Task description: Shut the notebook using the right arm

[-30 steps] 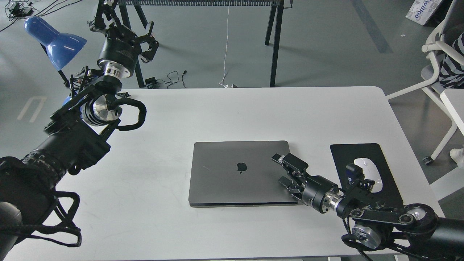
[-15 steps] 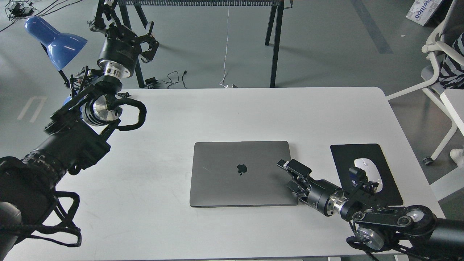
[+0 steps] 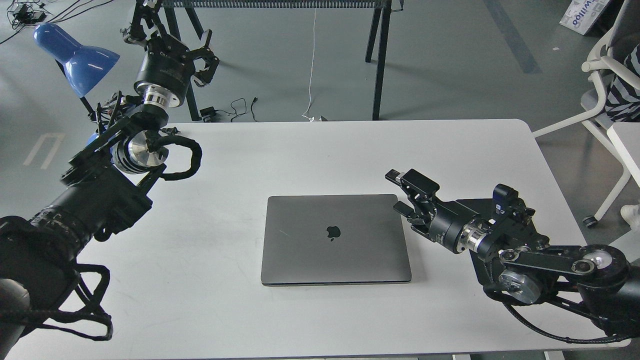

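Observation:
The notebook lies flat on the white table with its lid shut, the dark apple logo facing up. My right arm comes in from the lower right. Its gripper is open and empty, raised just off the notebook's back right corner and touching nothing. My left gripper is held high at the far left, beyond the table's back edge, its fingers spread and empty.
A black mouse pad lies right of the notebook, mostly hidden by my right arm. A blue desk lamp stands at the table's back left. A white chair stands off the right edge. Black table legs stand behind.
My right gripper has lifted off the notebook's lid and pulled back up and to the right, the arm's wrist now covering the mouse. The notebook stays shut. The left arm has not moved.

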### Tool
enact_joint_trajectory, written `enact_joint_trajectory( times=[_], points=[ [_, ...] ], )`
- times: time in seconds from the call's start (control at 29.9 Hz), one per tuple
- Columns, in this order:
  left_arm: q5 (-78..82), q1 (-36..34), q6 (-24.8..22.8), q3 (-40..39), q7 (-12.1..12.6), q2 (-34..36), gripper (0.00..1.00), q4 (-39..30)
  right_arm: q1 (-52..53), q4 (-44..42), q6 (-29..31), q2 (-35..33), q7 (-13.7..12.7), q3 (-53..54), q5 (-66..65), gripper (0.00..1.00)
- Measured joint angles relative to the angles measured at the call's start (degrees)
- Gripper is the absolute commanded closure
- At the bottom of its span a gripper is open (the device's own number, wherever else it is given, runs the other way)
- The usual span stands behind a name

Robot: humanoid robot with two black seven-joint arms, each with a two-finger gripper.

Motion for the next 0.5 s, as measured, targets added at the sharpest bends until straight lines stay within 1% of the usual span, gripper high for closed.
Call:
enact_joint_trajectory(
  times=[0.13,0.27,0.37,0.5],
  points=[
    [0.0,0.0,0.0,0.0,0.0,0.0,0.0,0.0,3.2,3.4,0.0,-2.3,0.0,0.8,0.9,0.01],
    [0.0,0.0,0.0,0.0,0.0,0.0,0.0,0.0,4.9,3.9,0.0,-4.2,0.0,6.0,1.2,0.01],
    [0.0,0.0,0.0,0.0,0.0,0.0,0.0,0.0,5.9,2.9,0.1,-4.7,0.0,10.8,1.1,0.01],
    [0.0,0.0,0.0,0.0,0.0,0.0,0.0,0.0,10.7,-1.1,1.2,-4.8,0.0,13.3,1.1,0.01]
  ],
)
